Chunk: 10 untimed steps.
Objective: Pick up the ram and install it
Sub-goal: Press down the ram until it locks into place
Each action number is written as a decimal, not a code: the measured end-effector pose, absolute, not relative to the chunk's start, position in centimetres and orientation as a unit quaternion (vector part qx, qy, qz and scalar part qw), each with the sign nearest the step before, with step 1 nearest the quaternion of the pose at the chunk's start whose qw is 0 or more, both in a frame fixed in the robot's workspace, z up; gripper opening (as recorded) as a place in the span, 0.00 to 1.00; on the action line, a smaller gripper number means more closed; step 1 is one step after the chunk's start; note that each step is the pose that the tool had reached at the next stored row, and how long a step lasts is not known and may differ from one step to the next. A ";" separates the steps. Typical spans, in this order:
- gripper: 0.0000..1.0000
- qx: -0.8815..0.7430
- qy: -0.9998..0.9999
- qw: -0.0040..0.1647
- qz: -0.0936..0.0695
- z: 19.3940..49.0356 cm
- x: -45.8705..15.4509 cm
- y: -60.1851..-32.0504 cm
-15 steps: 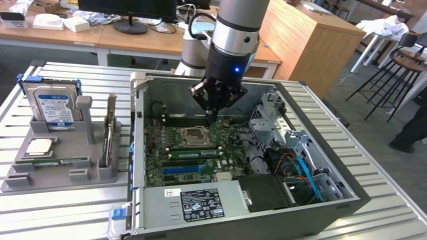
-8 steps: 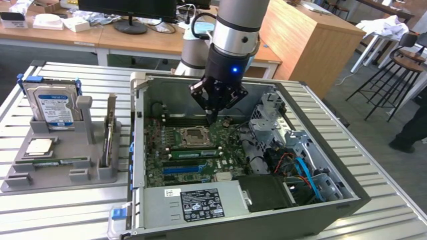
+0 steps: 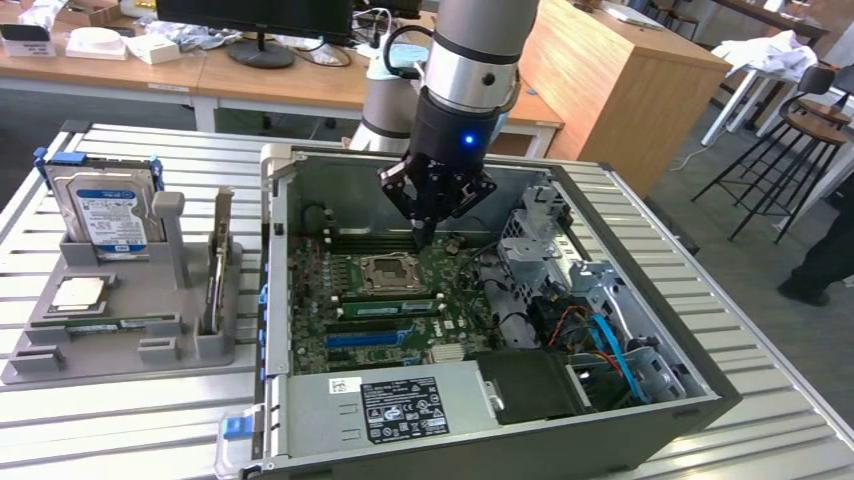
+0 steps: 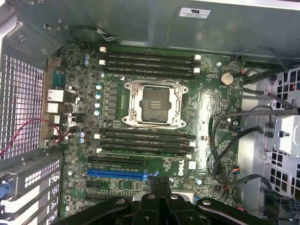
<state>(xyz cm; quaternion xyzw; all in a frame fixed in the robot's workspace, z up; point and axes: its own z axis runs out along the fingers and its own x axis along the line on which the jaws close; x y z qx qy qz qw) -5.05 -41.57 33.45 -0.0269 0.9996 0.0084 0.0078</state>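
Black gripper (image 3: 424, 238) fingers pressed together, holding nothing visible, above green motherboard (image 3: 387, 300) inside open grey computer case (image 3: 641, 400). Slim green ram stick (image 3: 114, 323) lies in grey holder tray (image 3: 134, 350).

You're looking at robotics lab or workshop. Evidence: open computer case (image 3: 641, 330) on slatted metal workbench (image 3: 160, 430), grey fixture tray (image 3: 134, 330) with hard drive (image 3: 110, 215) near bench's exterior-view-left edge. Behind bench: wooden desks (image 3: 267, 75) with monitor stand (image 3: 260, 52) and boxes (image 3: 114, 42). Bar stools (image 3: 801, 120) at exterior view's right. Wrist view: bare motherboard (image 4: 206, 108), empty CPU socket (image 4: 153, 104).
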 end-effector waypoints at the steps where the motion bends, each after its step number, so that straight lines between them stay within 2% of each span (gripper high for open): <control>1: 0.10 -0.027 1.000 0.007 0.008 33.5 -5.0 -41.6; 10: 0.10 -0.027 1.000 0.000 0.009 33.5 -4.8 -41.6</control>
